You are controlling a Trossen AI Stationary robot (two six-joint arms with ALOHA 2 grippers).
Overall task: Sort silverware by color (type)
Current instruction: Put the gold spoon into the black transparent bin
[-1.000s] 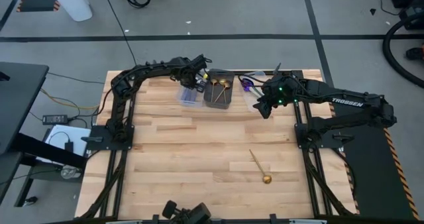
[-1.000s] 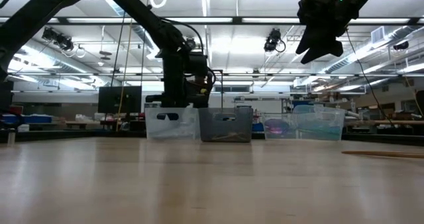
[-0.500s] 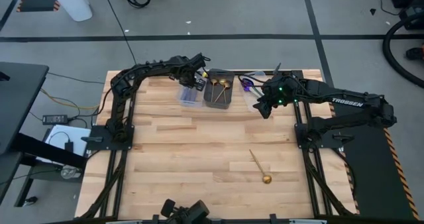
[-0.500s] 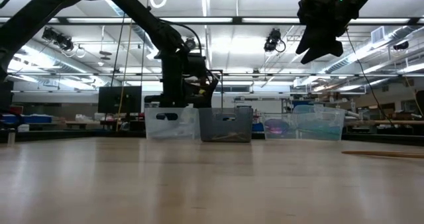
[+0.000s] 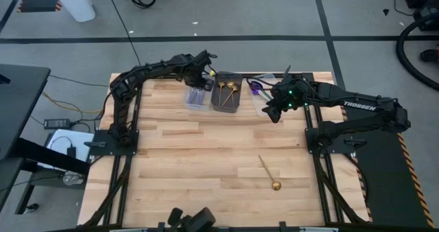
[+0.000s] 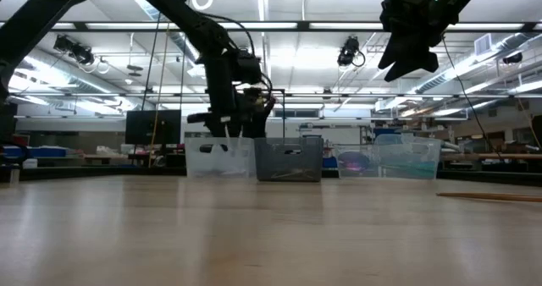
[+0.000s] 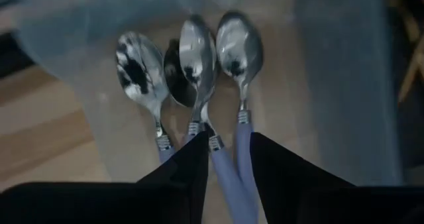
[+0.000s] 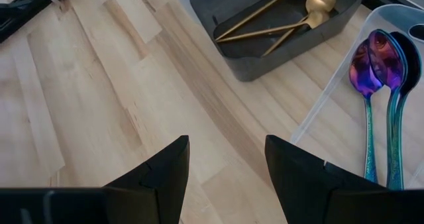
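Lifting a little since a second ago, my left fingers [image 7: 228, 174] have parted above the clear bin [image 5: 197, 98], where silver spoons [image 7: 199, 58] lie side by side. Beside that bin, the dark bin [image 5: 226, 97] holds gold spoons [image 8: 291, 15]; next over, another clear bin [image 8: 344, 85] holds rainbow spoons [image 8: 381, 91]. My right fingers [image 8: 225, 177] hang apart near it. One gold spoon [image 5: 268, 172] lies well apart on the desk [image 5: 192, 156].

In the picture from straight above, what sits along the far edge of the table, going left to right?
Left gripper over the clear bin of silver spoons → dark bin with gold spoons → clear bin with rainbow spoons → right gripper. The lone gold spoon lies apart, nearer the camera side.
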